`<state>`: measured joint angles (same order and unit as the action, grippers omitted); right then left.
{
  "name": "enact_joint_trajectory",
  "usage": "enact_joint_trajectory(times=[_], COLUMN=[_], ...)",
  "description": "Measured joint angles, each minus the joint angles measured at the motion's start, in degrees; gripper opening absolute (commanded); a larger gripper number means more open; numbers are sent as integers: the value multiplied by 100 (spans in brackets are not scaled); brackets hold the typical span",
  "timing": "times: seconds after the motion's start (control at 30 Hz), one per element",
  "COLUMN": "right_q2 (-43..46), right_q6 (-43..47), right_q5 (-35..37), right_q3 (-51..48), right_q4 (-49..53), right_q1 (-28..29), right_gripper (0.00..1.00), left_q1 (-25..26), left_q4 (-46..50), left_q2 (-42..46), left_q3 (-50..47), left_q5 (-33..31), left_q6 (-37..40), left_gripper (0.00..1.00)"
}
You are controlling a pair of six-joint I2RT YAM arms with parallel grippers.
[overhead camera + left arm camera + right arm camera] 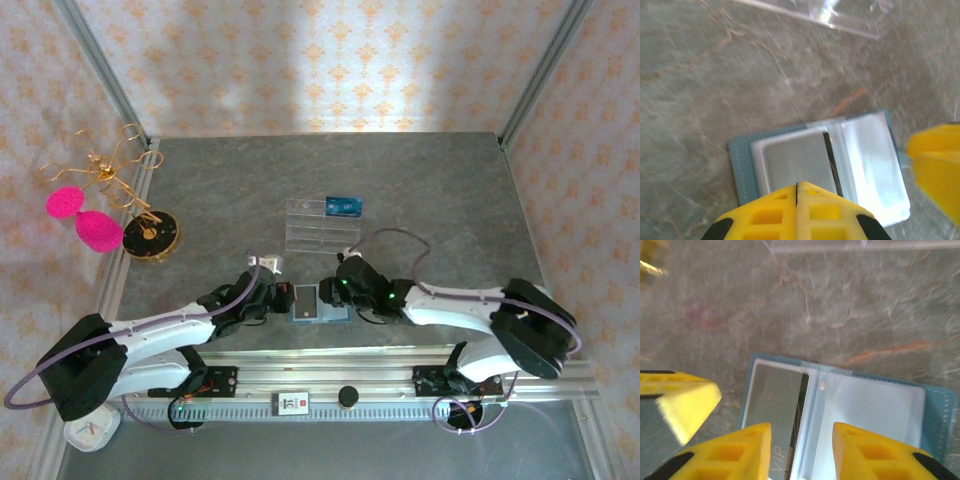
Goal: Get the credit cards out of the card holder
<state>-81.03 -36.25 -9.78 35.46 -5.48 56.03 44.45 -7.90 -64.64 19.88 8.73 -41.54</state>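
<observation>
The teal card holder (318, 305) lies open on the grey table between my two grippers. In the left wrist view its teal edge (742, 155) frames a clear pocket holding a credit card (795, 162). In the right wrist view that card (777, 410) is dark with pale "VIP" lettering and sits in the left pocket of the card holder (940, 410). My left gripper (798, 187) is shut, its tips over the near edge of that pocket. My right gripper (801, 440) is open above the centre fold, with nothing between its fingers.
A clear tiered acrylic stand (322, 222) stands behind the card holder with a blue card (343, 207) on it. A gold wire stand with pink balls (110, 205) is at the far left. The arms' mounting rail (350, 385) runs along the near edge.
</observation>
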Motion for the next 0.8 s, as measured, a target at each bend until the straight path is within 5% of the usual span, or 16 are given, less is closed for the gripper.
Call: enact_joint_trajectory(times=[0.23,0.4,0.8], right_q2=[-546,-568,-837], right_q6=[-195,-378,-424], right_q5=[-496,-527,-533], right_q3=[35,173,393], right_q4=[-55,-13,-9], right_q1=[-48,-48,-48], right_gripper=[37,25,24], left_q1=[149,149,149], left_q4=[-2,-4,-216], left_q2=[-24,-232,-719], left_q3=[-7,-7,-20], left_q5=[-22,-81,-125], left_q6=[-11,35,111], left_gripper=[4,3,0])
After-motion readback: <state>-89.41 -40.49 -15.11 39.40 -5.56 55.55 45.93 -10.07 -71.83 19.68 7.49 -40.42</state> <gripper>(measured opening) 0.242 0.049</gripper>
